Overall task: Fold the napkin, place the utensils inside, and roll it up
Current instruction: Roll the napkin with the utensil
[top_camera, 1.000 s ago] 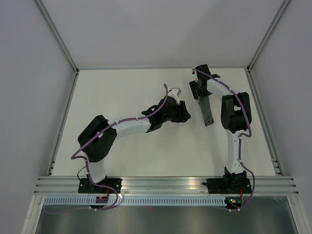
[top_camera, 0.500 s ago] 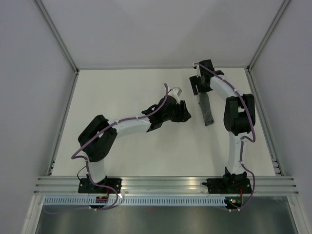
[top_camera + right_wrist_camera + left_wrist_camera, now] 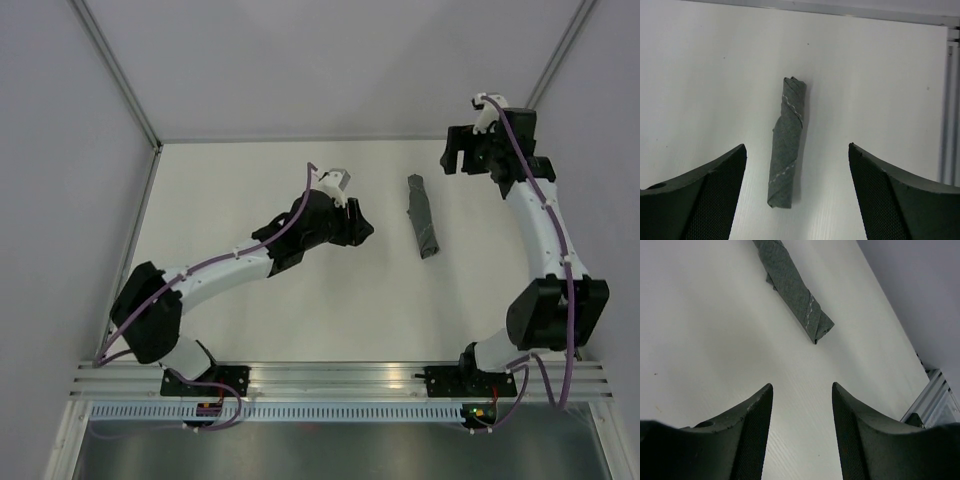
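Right of centre in the overhead view, the napkin lay on the table as a tight dark roll. Its long axis ran nearly top to bottom, leaning slightly lower right, and no utensil showed outside it. Toward the upper right hung the right gripper, jaws spread wide and empty, raised well clear of the roll. Leftward, the left gripper pointed at it, jaws parted on nothing. Neither touched it; rolling looked finished.
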`<state>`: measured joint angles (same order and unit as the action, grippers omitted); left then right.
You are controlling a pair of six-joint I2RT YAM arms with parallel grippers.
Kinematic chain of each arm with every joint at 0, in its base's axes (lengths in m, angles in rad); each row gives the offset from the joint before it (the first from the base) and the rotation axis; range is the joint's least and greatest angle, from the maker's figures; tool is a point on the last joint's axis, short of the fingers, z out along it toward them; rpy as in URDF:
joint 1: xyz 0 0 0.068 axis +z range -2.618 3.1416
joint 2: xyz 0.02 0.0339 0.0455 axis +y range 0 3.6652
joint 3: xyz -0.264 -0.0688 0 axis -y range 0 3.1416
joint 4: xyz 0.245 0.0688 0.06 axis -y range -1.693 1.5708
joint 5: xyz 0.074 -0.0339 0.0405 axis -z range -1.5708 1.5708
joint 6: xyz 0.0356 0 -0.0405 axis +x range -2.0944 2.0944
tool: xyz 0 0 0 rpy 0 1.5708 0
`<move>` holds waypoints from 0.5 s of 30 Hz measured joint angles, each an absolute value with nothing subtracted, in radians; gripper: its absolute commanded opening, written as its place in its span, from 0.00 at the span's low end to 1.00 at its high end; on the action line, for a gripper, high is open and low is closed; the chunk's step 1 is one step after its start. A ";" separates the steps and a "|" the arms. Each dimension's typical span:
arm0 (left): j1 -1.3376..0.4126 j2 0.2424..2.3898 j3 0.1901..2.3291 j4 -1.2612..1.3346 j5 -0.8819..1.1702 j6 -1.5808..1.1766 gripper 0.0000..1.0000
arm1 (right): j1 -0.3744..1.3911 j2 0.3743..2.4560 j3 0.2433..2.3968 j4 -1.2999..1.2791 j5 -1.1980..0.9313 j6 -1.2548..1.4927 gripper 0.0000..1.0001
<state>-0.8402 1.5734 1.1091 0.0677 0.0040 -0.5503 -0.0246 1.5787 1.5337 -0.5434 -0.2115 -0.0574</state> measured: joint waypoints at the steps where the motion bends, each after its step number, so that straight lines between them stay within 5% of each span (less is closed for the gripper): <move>1: -0.837 1.531 1.090 0.065 0.000 -0.543 0.57 | -0.053 1.524 1.497 -0.530 -0.232 -0.056 0.88; 15: -0.807 1.163 0.893 -0.023 -0.081 -0.498 0.62 | -0.202 1.138 1.092 -0.535 -0.360 -0.117 0.91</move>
<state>-0.8074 1.1625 0.8928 -0.0231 -0.0814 -0.4980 -0.2024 1.1381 1.0920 -0.5354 -0.3599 -0.1173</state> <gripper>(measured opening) 0.613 0.909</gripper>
